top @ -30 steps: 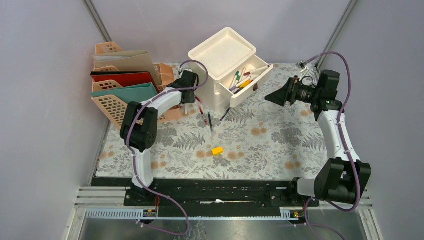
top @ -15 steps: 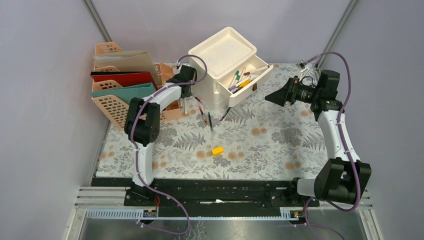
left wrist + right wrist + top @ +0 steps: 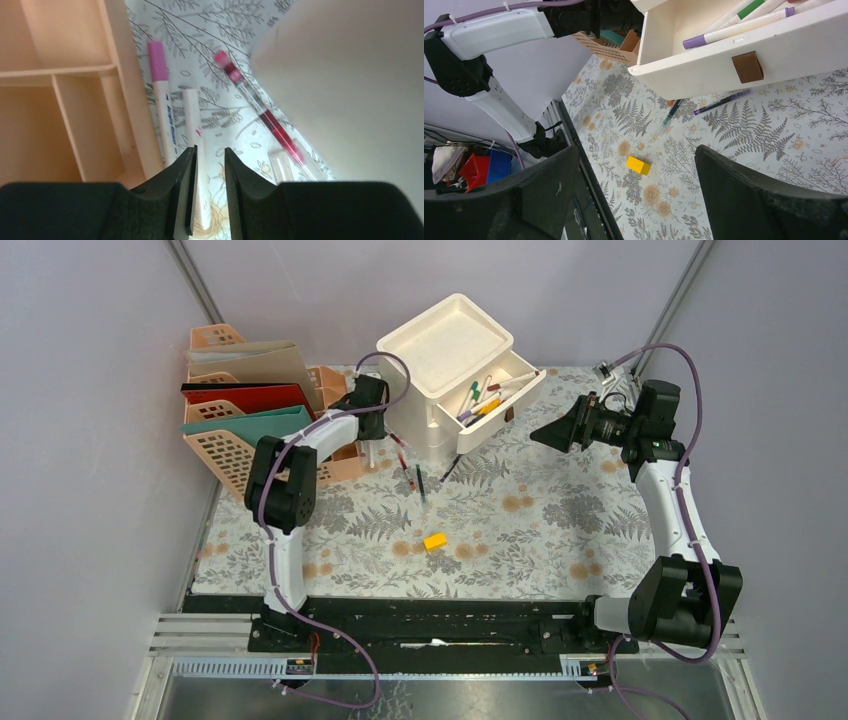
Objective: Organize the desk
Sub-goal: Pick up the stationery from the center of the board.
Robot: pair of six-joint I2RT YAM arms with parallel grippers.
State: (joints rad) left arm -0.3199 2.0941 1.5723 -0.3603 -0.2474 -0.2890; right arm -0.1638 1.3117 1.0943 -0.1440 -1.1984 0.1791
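Desk (image 3: 520, 530) fills scene centre | left gripper (image 3: 210, 165) narrowly apart astride white pen (image 3: 191, 112), far left | right gripper (image 3: 636, 150) wide apart, empty | risk: off-centre closing may skid pen into pink-capped marker (image 3: 162, 100)

pens (image 3: 724, 34) in drawer (image 3: 724, 65); yellow eraser (image 3: 638, 165), maybe, on desk (image 3: 774, 165)

Surface: the desk (image 3: 520, 530), pale cloth printed with grey ferns and tan flowers.
Far left: peach file rack (image 3: 225, 445).
Far centre: white drawer unit (image 3: 445, 355).
Between them: pink-capped marker (image 3: 161, 100), white pen (image 3: 191, 115), red pen (image 3: 260, 112).
Below the drawer: purple pen (image 3: 721, 102), green pen (image 3: 670, 114).
Middle: yellow block (image 3: 434, 540).
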